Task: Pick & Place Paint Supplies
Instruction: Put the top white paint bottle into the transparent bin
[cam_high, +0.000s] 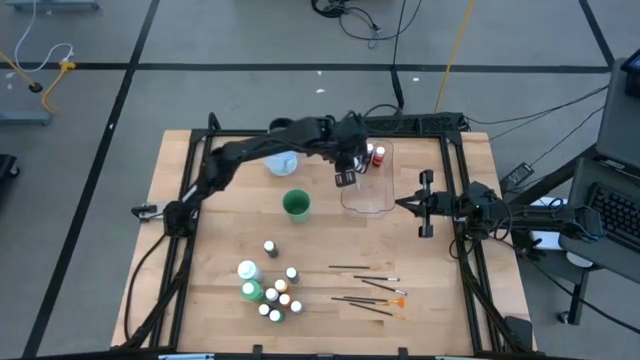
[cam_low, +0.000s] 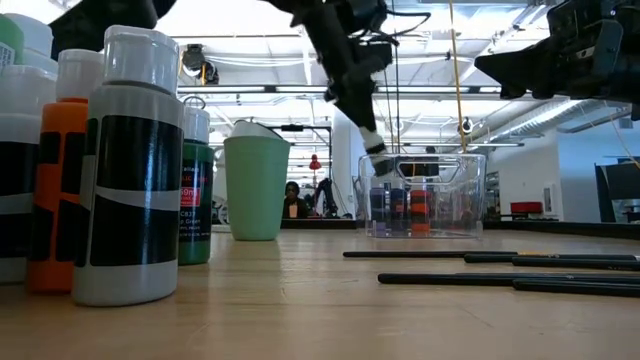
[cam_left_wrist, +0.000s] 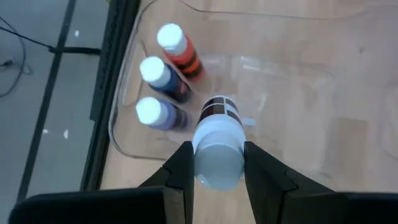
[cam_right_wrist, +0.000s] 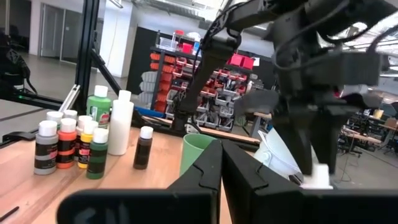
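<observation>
The left claw (cam_left_wrist: 214, 163) hangs over the clear tub (cam_high: 368, 200) near the worktop's (cam_high: 220, 240) far edge, clamped on a white-capped white paint bottle (cam_left_wrist: 217, 146) above the tub's open part. Three small bottles (cam_left_wrist: 165, 74) already stand in the tub's far corner, one red-orange and two bluish. The right claw (cam_right_wrist: 221, 165), fingers together and empty, waits just beside the tub's right wall. A green cup (cam_high: 296, 205) stands left of the tub, with bare wood between. Toward the near edge lie about ten bottles (cam_high: 270, 285) and about five brushes (cam_high: 370, 290).
</observation>
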